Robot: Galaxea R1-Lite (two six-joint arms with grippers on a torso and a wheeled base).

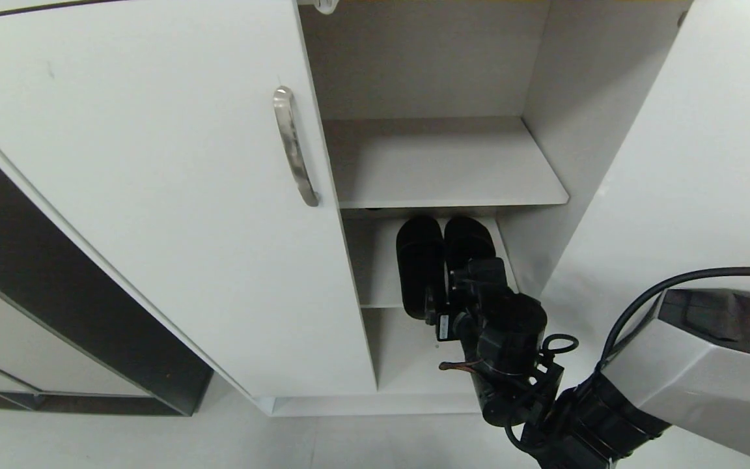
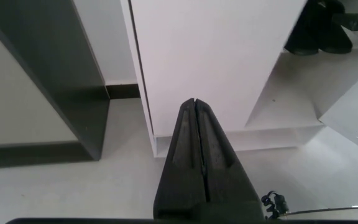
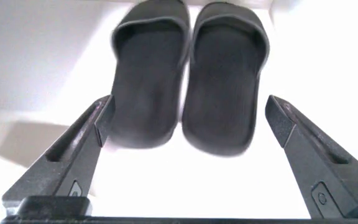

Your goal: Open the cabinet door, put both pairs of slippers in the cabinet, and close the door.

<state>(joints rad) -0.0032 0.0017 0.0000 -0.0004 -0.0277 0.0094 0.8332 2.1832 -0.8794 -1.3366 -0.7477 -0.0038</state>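
A pair of black slippers (image 1: 422,257) lies side by side on the middle shelf (image 1: 378,273) of the white cabinet, toes pointing inward and heels reaching just past the shelf's front edge. My right gripper (image 1: 463,286) stands open at the heels; in the right wrist view its fingers (image 3: 95,134) flank the slippers (image 3: 148,81) without touching them. The cabinet's right door (image 1: 694,182) is swung open, and the left door (image 1: 153,163) with its metal handle (image 1: 293,146) is closed. My left gripper (image 2: 194,109) is shut on nothing, low in front of the closed door.
The upper shelf (image 1: 440,163) and the bottom compartment (image 1: 407,352) hold nothing. A dark panel (image 1: 56,293) runs along the left of the cabinet. Pale floor (image 1: 153,436) lies in front.
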